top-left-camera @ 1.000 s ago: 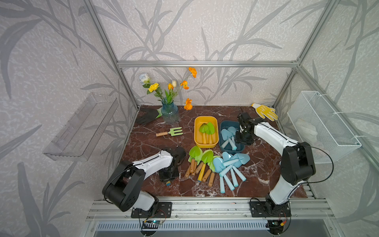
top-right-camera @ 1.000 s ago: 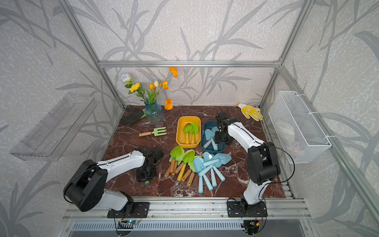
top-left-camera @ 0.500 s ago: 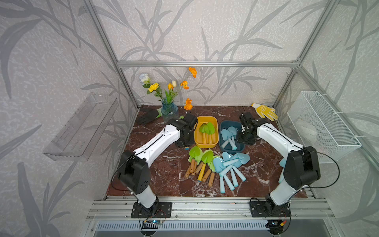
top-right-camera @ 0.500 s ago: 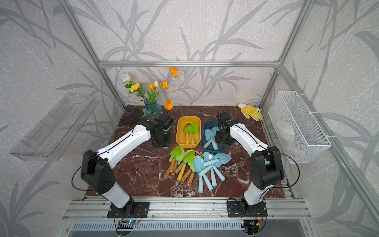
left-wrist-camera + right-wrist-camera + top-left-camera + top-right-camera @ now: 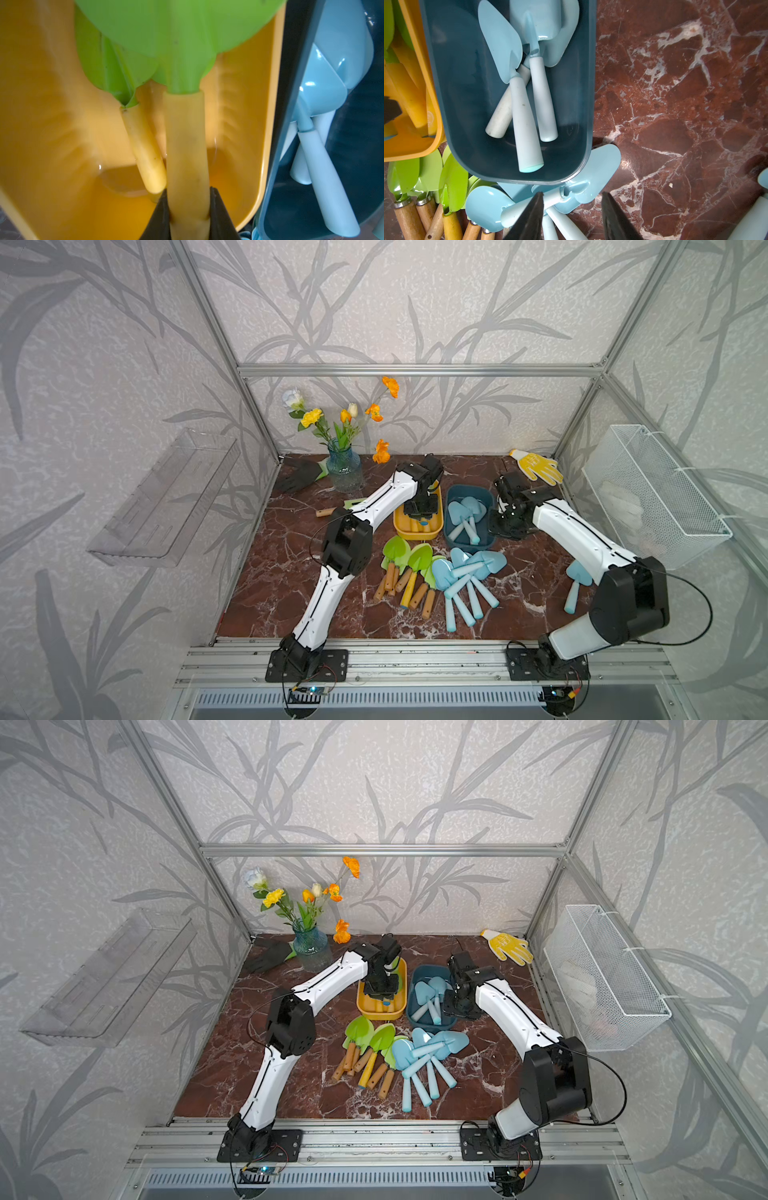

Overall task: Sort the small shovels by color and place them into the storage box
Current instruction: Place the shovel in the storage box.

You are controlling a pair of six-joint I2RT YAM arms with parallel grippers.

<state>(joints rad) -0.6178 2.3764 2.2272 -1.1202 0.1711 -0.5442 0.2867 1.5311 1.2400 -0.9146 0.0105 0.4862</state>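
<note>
The left hand (image 5: pixel 188 199) clamps a green shovel (image 5: pixel 182 41) by its yellow handle in the yellow box (image 5: pixel 41 124). The right hand (image 5: pixel 572 195) hangs half-open, empty, beside the blue box (image 5: pixel 463 104).

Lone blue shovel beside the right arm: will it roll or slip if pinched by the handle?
The lone blue shovel has a round, tapered handle, so a pinch may slide along it. Its broad blade probably stops rolling. Looks plastic: likely light, stiff.

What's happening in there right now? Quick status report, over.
Left gripper shut on a green shovel inside the yellow box. Right gripper open, empty, beside the blue box. Nothing blocking; loose shovels lie on the table.
</note>
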